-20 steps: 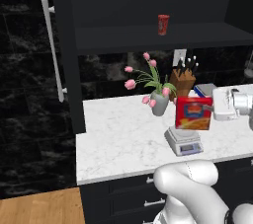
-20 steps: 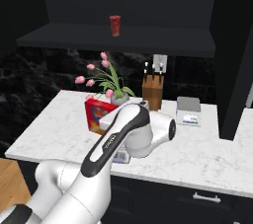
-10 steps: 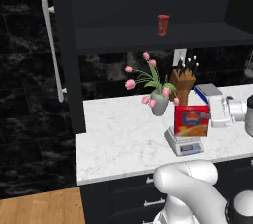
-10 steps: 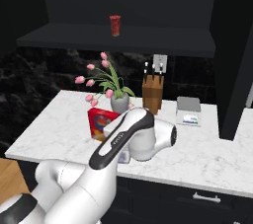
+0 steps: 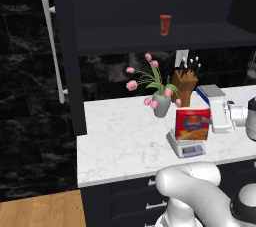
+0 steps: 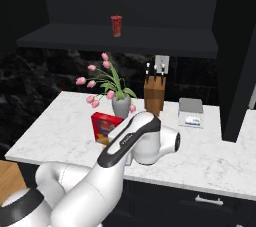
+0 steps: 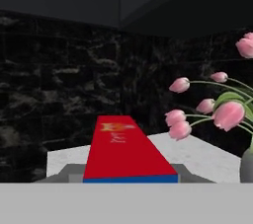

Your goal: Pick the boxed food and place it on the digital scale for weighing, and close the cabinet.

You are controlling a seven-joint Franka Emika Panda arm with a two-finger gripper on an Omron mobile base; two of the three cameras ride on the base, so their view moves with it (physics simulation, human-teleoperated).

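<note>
Straight ahead of the hand (image 5: 214,117), the box (image 5: 192,124) stands upright on the scale (image 5: 186,144), its red top running away from the hand in the hand view. The hand is closed on the box from the side, so the box is held and set on the weighing top at once. Beyond the box are the tulips (image 5: 152,87) in their vase and, off to one side, the knife block (image 5: 184,84).

Risks from here, as I judge them: letting go while the box sits near the scale's edge could tip it onto the tabletop (image 5: 120,136). Pulling back without opening fully could drag the box off, or shove the light scale. The cabinet (image 5: 64,46) is open, its door (image 5: 27,86) far from the hand; a wide swing toward the handle (image 5: 54,53) could clip the tulips or the red cup (image 5: 165,24) on the shelf.
</note>
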